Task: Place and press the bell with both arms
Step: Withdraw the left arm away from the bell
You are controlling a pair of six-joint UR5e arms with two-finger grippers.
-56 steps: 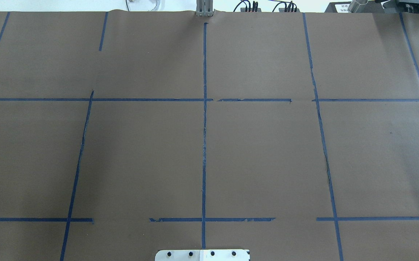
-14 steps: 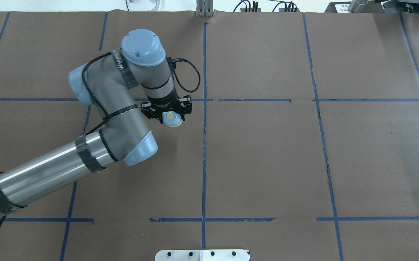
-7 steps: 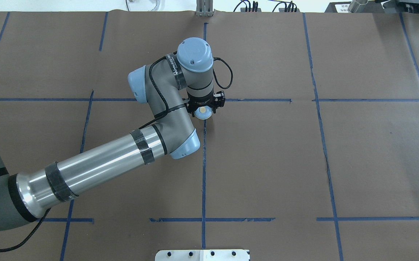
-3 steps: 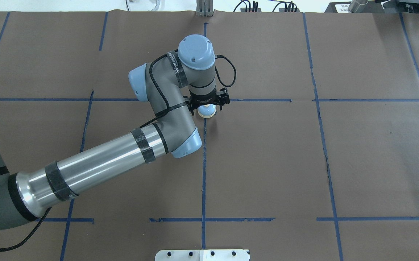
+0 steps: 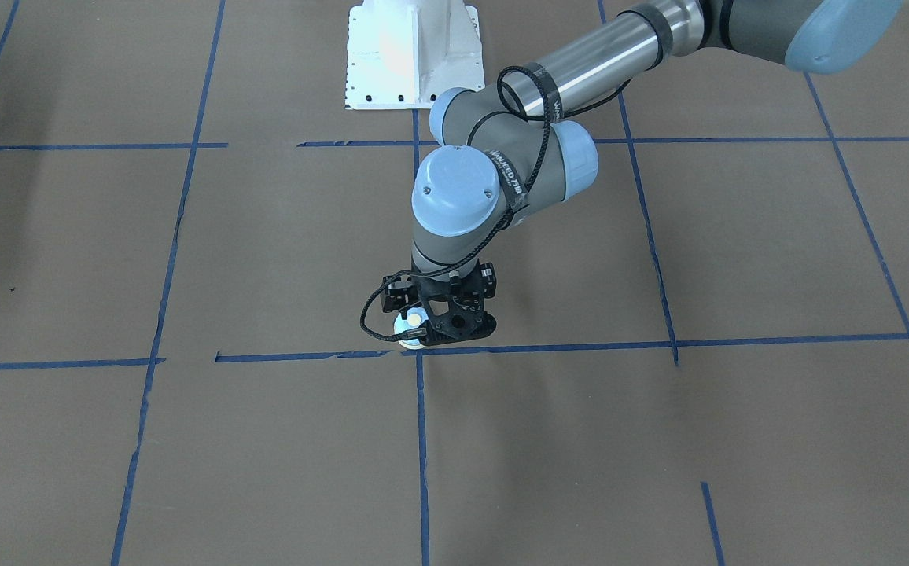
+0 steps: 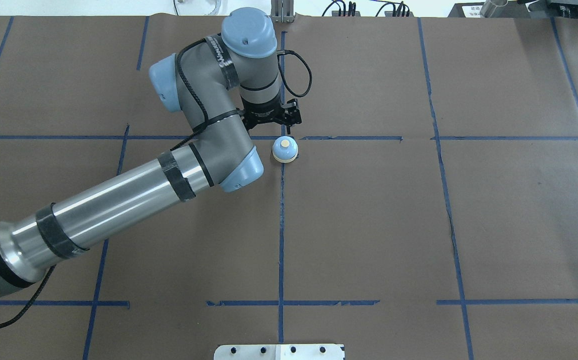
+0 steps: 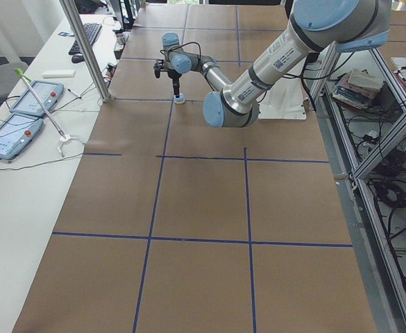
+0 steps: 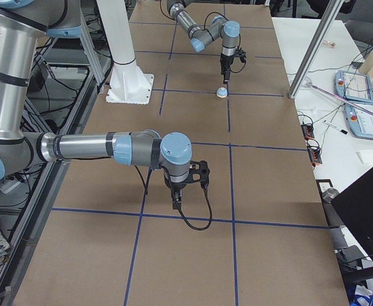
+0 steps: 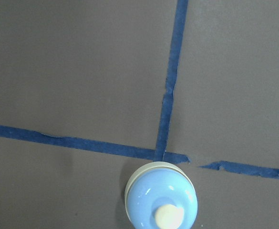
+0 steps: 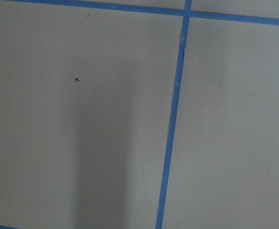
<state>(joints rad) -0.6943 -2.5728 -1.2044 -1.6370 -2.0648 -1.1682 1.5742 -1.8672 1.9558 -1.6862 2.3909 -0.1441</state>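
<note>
The small light-blue bell (image 6: 285,149) with its cream button stands on the brown table at a crossing of blue tape lines. It also shows in the left wrist view (image 9: 161,201), partly behind the gripper in the front view (image 5: 408,330), and in the side views (image 7: 180,101) (image 8: 222,93). My left gripper (image 6: 271,120) is open and empty. It hangs above the bell, slightly toward the far side, and is apart from it (image 5: 439,318). My right gripper (image 8: 176,201) shows only in the exterior right view, pointing down near the table. I cannot tell whether it is open or shut.
The white pedestal (image 5: 411,55) stands at the robot's side of the table, and a metal plate (image 6: 279,351) lies at the near edge. Blue tape lines grid the brown cover. A side bench holds teach pendants (image 7: 15,104) and a metal post (image 7: 85,48).
The left arm came in with the bell, carried it right to the tape crossing and set it down. The gripper has let go and lifted away toward the far side.
</note>
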